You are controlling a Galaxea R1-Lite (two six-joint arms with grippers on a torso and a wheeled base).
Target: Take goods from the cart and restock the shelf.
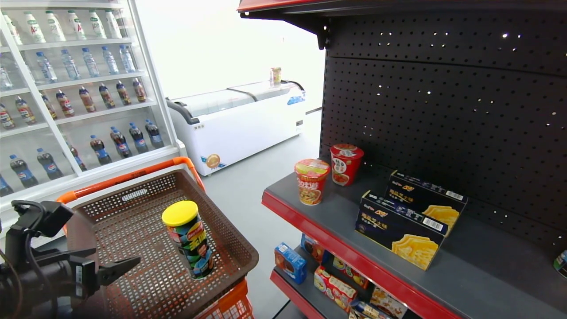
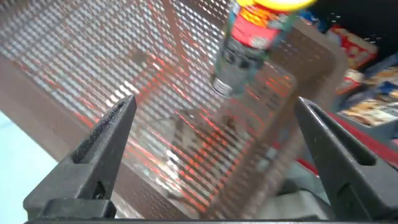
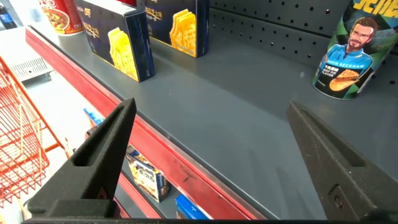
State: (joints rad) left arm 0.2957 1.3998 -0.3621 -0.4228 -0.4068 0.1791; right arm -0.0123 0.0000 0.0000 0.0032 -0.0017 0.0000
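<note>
Currently — left tool (image 2: 214, 104) wide apart, empty, over basket (image 2: 74, 50) | right tool (image 3: 211, 107) apart, empty

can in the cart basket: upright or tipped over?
Upright. The can stands on its base on the floor of the basket, with its yellow lid on top.

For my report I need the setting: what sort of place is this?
Most likely a small supermarket or convenience store: a glass-fronted drinks cooler, a chest freezer, and a pegboard-backed shelf holding cup noodles, beside a shopping cart.
</note>
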